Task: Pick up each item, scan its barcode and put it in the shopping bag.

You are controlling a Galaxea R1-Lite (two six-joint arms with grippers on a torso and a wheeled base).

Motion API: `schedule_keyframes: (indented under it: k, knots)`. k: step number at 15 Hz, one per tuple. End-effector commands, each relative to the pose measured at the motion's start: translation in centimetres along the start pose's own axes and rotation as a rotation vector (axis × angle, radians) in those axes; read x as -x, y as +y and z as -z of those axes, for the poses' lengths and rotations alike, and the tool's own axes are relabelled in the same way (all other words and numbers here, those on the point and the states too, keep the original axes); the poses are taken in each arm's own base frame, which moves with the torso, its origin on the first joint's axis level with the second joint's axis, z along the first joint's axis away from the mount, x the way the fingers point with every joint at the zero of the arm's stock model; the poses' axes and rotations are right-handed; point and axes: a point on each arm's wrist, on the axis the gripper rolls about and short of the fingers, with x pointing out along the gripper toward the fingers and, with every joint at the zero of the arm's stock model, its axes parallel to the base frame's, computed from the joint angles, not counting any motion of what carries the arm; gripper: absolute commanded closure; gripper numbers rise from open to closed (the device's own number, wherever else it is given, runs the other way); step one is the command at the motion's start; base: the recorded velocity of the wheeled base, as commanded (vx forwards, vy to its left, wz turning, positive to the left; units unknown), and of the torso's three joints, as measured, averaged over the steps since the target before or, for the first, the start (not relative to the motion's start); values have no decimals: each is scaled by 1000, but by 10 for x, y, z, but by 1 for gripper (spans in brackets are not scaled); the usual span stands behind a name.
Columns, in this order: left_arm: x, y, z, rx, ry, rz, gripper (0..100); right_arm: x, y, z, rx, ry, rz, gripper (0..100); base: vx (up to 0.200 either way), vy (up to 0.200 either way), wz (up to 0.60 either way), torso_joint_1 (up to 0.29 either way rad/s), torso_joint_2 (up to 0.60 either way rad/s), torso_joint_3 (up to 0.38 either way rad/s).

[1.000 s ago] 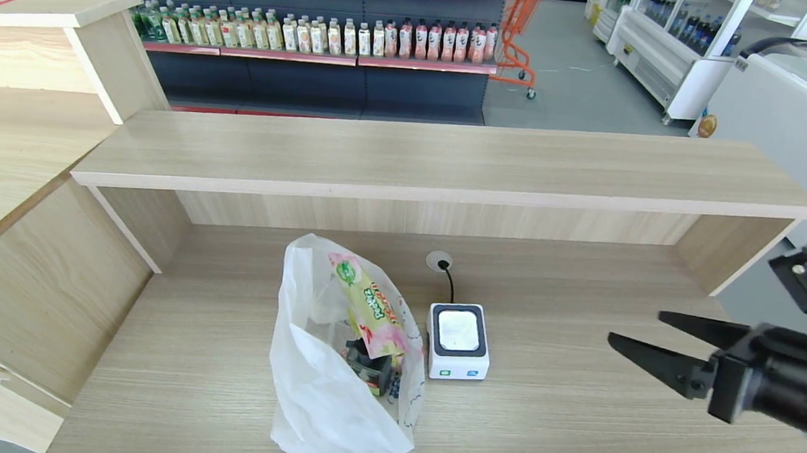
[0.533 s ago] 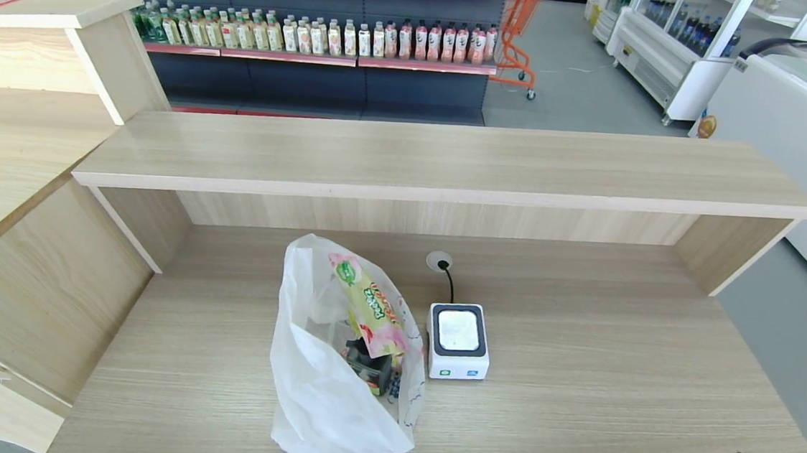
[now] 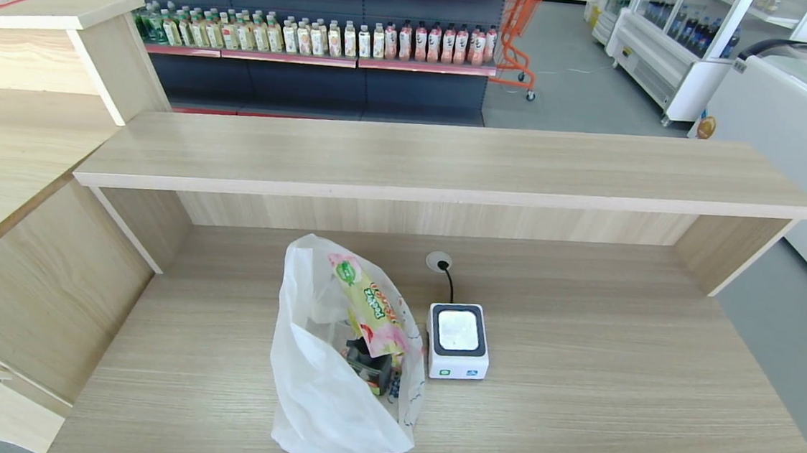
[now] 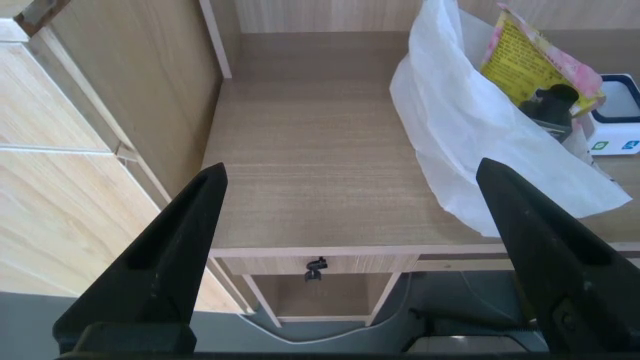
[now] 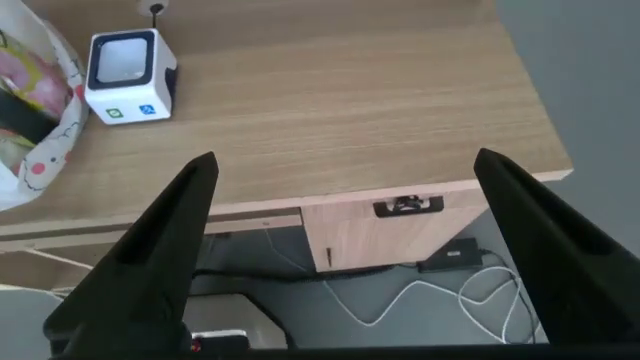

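Head view — shopping bag (image 3: 318, 400), printed packet (image 3: 369, 303) inside, beside scanner (image 3: 458, 342); left tool (image 4: 352, 168), right tool (image 5: 345, 157) agape.

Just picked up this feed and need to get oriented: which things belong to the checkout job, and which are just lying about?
Job: shopping bag, yellow snack packet and dark item inside it, scanner beside the bag, left gripper and right gripper with jaws open.
Background: drink shelves, orange trolley, freezer.

Shopping bag (image 3: 332, 401) and scanner (image 3: 458, 340) block mid counter (image 3: 614, 387); flanks open.
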Motion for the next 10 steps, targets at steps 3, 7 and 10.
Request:
schedule_keyframes:
  k: [3,7,10]
  knots:
    - [0,0,0,1,0,0,0,5,0,3,15,-58,-3,0,0,0,0,0,0,0]
    - [0,0,0,-1,0,-1,0,5,0,3,13,-58,-3,100,0,0,0,0,0,0]
    - [0,0,0,1,0,-1,0,5,0,4,-7,-56,0,100,0,0,0,0,0,0]
